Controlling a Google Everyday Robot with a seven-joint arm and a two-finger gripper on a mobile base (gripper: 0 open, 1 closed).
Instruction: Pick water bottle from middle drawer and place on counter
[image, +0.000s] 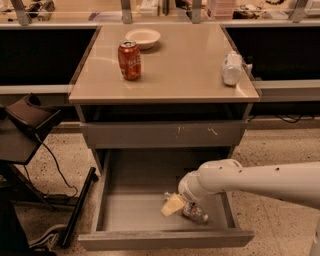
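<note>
The gripper (174, 205) hung low inside the open drawer (125, 217); whether it was open or closed could not be told. The bottle (195, 213) lay on its side just right of it. The counter (175, 65) stood well above.

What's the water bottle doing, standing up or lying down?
Lying down: the water bottle stretches along the middle drawer floor, with the end effector just over it.

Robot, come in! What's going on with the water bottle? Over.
Gripper low in middle drawer, at water bottle. Bottle lying on drawer floor. Counter holds soda can, bowl, white bottle.
</note>
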